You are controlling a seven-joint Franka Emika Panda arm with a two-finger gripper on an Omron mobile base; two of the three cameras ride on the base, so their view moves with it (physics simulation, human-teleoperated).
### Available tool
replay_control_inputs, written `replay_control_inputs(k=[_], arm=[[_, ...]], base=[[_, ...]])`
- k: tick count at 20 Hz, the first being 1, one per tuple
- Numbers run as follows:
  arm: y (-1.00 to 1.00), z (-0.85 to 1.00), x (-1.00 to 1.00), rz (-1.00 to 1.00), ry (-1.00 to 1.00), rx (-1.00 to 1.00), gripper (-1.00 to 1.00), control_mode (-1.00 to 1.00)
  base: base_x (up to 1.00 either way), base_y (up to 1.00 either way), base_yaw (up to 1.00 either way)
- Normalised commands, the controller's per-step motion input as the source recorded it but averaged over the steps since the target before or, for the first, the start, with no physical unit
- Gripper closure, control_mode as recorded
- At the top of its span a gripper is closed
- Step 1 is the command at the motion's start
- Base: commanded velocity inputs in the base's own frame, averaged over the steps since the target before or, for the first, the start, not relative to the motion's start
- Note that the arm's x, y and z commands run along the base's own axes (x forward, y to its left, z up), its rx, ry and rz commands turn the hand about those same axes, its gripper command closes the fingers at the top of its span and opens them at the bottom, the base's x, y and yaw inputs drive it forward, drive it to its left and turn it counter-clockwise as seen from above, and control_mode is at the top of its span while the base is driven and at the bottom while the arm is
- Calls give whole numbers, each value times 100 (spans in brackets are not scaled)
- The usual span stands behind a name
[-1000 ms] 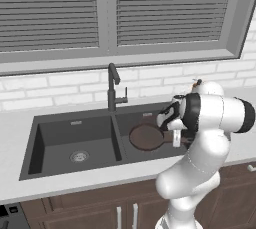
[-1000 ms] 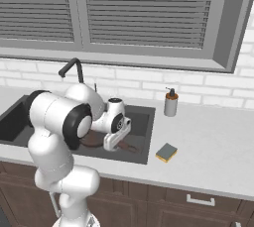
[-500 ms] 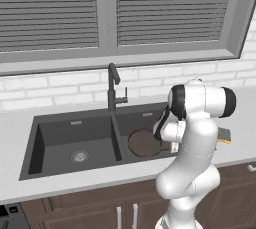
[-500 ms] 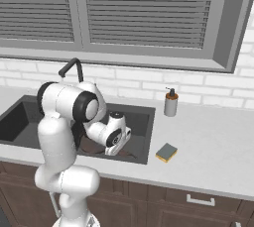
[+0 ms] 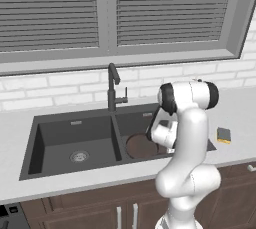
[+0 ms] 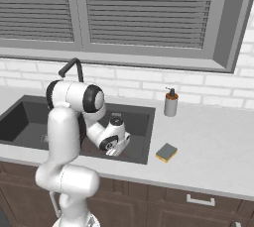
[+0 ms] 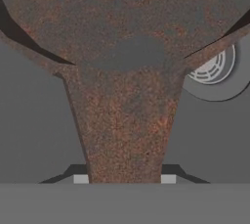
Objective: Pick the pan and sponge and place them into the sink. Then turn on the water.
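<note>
Rusty pan (image 7: 127,52) in the gripper (image 7: 124,179) hides most of the drain (image 7: 212,66).

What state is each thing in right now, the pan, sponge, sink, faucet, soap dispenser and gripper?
pan: held by its handle, low inside the sink's right basin.
sponge: lying on the counter, right of the sink, untouched.
sink: left basin holds nothing but its drain.
faucet: no water running.
soap dispenser: upright on the counter.
gripper: shut on the pan's handle.

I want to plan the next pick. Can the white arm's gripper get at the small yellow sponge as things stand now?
Probably not at once: the gripper is shut on the reddish-brown pan over the dark sink. The sponge itself lies unobstructed on the counter.
</note>
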Motion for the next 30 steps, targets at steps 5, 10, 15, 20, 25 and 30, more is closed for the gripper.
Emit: replay_control_inputs(k=[5,10,15,20,25,30], arm=[[8,-22,39,0,2,0,100,-100],[2,-18,36,0,0,0,100,-100],[1,-10,28,0,0,1,-100,-100],[0,13,23,0,0,8,-100,-100],[0,38,15,0,0,1,-100,-100],[0,62,5,0,0,0,-100,-100]], base=[[0,0,0],[0,0,0],[0,0,0],[0,0,0],[0,0,0],[0,0,0]])
